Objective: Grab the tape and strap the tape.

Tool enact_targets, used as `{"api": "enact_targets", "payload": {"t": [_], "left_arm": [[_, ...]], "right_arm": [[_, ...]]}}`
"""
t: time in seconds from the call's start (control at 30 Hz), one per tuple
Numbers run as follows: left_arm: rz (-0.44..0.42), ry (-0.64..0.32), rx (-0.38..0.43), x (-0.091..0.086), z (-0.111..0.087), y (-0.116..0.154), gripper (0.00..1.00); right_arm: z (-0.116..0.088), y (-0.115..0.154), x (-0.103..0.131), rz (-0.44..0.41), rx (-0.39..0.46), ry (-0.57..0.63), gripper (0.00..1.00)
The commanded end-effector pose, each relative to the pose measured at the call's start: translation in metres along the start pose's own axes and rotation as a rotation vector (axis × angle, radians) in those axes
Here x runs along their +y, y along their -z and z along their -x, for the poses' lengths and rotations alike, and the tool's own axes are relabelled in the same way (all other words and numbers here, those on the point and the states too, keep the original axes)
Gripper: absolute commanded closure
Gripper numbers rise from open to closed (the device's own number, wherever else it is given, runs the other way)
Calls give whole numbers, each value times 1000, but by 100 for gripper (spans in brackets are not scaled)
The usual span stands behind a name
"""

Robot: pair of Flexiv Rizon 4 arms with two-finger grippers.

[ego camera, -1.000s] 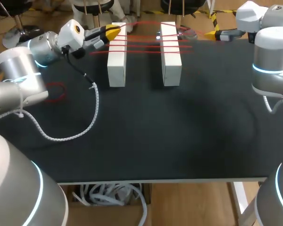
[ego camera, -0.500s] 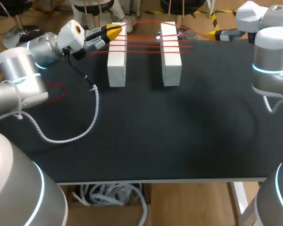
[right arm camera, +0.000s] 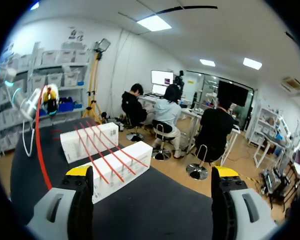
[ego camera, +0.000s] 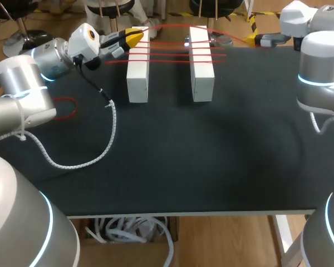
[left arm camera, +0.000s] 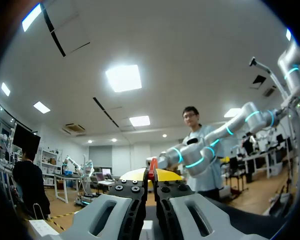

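I am holding the tape's end in the left gripper (ego camera: 133, 38). Its fingers are pinched tight on the red strip, which is showing between the yellow tips in the left wrist view. The tape (ego camera: 172, 51) is lying in several lines across the far ends of the two white blocks (ego camera: 137, 78). One loose strand (right arm camera: 38, 145) is arcing from the left gripper over the blocks towards the right gripper (right arm camera: 152, 172). That gripper is standing wide open beyond the blocks, off to the right, and gripping nothing. The strand is passing just outside one finger, not between the two.

As I read it, the right side is due to take the strand for the next wrap. To do that well, I am planning to:

- keep the left pinch firm, so the laid lines are not slackening;
- slide the right gripper sideways until the strand is sitting squarely between its fingers, and only then close;
- pull evenly and gently, since the blocks look light and are probably ready to slide or tip under a jerk;
- lay the new line beside the last one, not across it.
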State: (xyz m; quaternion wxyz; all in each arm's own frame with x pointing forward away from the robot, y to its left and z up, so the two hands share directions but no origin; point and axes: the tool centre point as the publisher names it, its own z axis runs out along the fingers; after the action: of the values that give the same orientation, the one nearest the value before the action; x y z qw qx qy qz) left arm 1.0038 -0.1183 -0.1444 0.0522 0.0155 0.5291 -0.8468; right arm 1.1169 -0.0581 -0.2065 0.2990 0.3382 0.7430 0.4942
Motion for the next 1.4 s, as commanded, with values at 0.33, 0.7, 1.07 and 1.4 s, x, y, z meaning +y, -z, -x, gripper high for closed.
{"api": "enact_targets", "payload": {"t": [0.33,0.7,1.07,1.4], "left_arm": [[-1,-1,-1,0,-1,0,100],[-1,-1,-1,0,-1,0,100],[-1,-1,-1,0,-1,0,100],[-1,-1,-1,0,-1,0,100]], "right_arm": [[-23,92,12,261,-428,-287,0],[-48,124,5,553,-566,-453,0],[-72,138,-6,667,-571,-618,0],[-71,140,-8,611,-523,-648,0]]}}
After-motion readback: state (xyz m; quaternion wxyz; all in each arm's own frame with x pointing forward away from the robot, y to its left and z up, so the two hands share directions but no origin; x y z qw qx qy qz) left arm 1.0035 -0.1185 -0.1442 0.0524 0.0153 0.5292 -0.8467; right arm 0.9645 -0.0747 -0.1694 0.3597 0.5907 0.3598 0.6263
